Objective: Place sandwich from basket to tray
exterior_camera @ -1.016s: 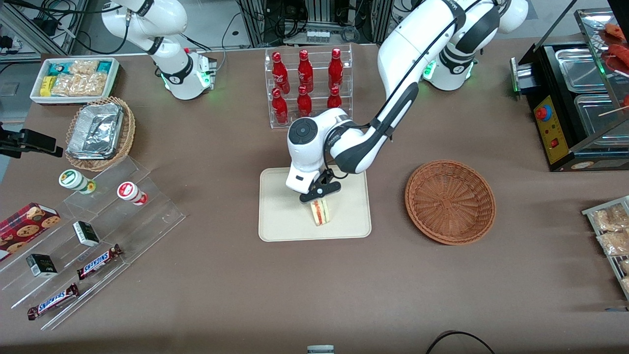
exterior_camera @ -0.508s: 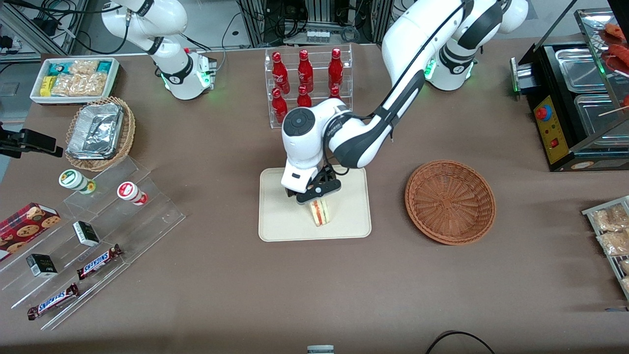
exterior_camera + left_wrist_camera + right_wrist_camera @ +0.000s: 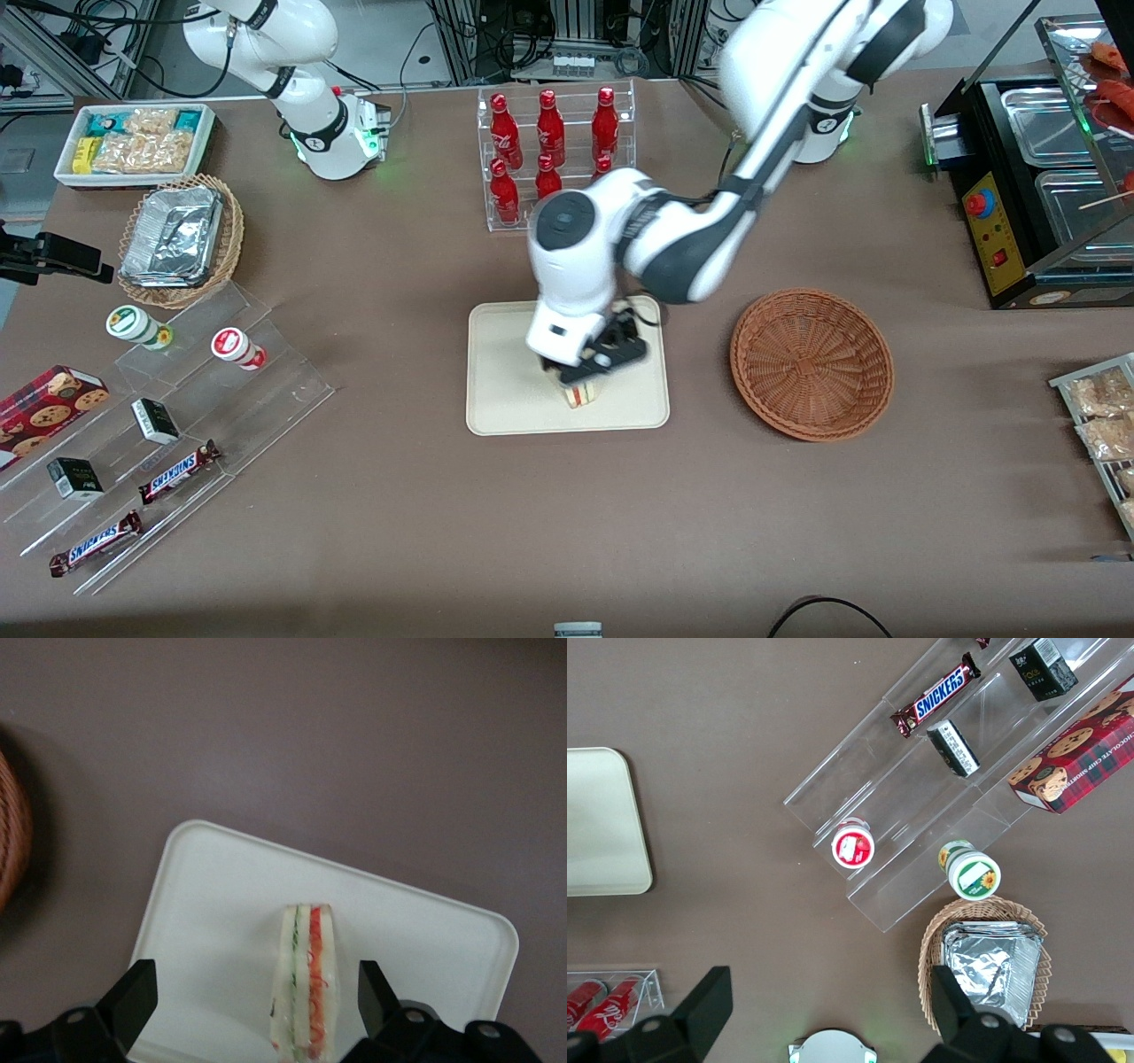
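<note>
The sandwich stands on its edge on the tray, nearer the front camera than the tray's middle, and the basket toward the working arm's end of the table holds nothing. The pincer hangs directly above the sandwich with its fingers spread wide; in the wrist view both fingertips stand clear of the bread on either side, so the sandwich rests on the tray on its own. The step in hand looks like the retreat after letting go, and the placing itself appears done. To do it well, the arm should rise straight up without drifting sideways, since the wedge is narrow and upright and a brush from either finger could tip it flat. The fingers should keep their spread until they are well above the top of the bread, and only then should the arm swing away toward the basket. Against the frame of a second ago, the pincer was then closed around the top of the sandwich and sat lower; half a second ago it was still down at the bread. Now the wrist has lifted, looms larger and has shifted slightly toward the basket, while the sandwich has stayed where it was.
</note>
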You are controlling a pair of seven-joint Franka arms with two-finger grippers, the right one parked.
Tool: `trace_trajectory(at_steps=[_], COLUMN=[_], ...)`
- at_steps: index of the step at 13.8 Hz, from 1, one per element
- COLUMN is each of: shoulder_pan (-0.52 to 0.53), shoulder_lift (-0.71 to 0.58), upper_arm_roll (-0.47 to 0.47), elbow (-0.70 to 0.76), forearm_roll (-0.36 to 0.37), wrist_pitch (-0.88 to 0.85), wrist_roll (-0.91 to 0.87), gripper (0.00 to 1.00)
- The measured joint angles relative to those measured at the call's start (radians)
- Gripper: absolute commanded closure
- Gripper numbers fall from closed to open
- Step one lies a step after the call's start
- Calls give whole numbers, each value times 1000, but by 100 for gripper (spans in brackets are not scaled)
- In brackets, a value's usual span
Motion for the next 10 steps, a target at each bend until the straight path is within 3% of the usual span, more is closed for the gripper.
trace_trajectory(at_steps=[5,10], shoulder_pan=[202,385], shoulder_lift=[-138,-231], upper_arm_roll=[0,0], elbow=[-96,-120], forearm_roll=[-116,-151], wrist_pitch=[-49,-208], wrist_roll=[335,685], gripper=[0,0])
